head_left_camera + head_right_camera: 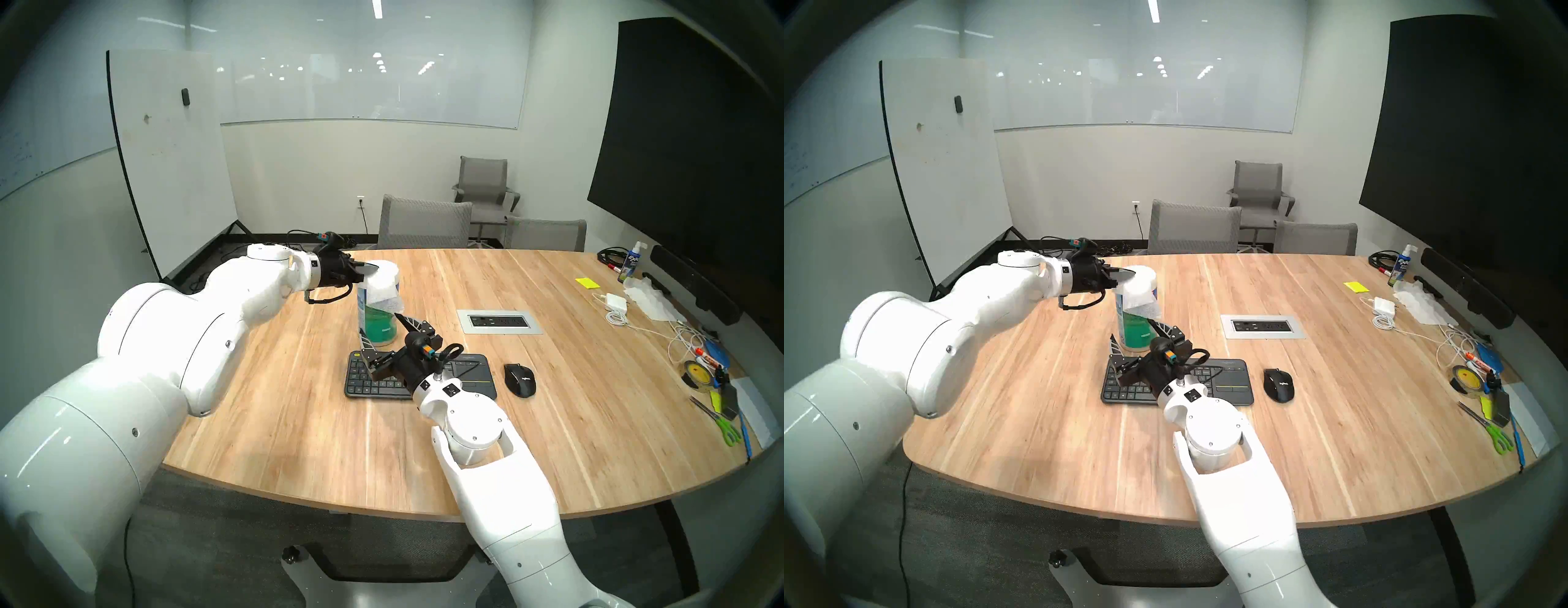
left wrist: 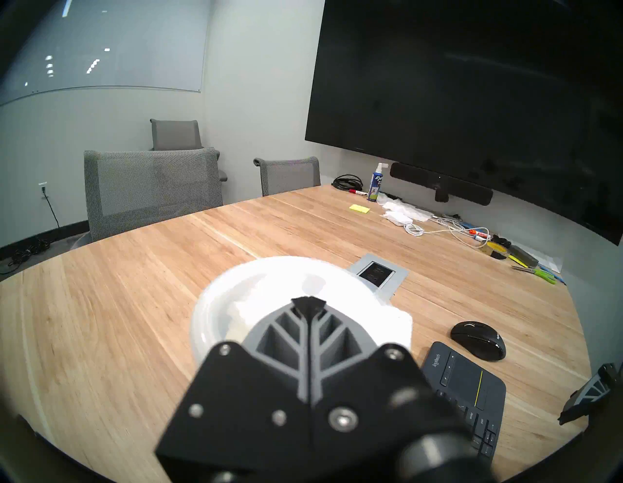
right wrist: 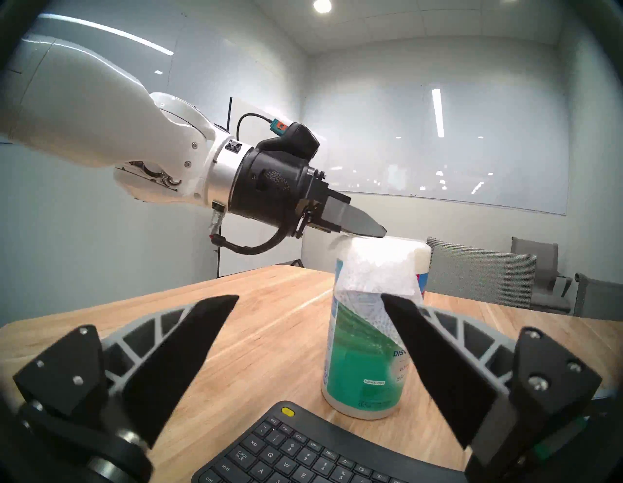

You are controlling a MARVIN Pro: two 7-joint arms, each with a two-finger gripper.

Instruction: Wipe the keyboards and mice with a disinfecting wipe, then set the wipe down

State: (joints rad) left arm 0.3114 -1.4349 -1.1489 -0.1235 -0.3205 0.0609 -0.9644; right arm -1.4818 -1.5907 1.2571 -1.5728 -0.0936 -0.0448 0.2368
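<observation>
Near the middle of the desk (image 1: 551,424), the wipe (image 3: 377,270) drapes from the canister (image 3: 364,364) top, where the left end effector (image 3: 379,232) rests closed. The right end effector (image 3: 310,300), spread wide, hovers above the keyboard (image 1: 365,380); the mouse (image 1: 520,379) lies rightward.

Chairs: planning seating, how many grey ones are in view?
3. One chair at the table's far edge, another to its right, a third against the back wall. Others may be hidden.
</observation>
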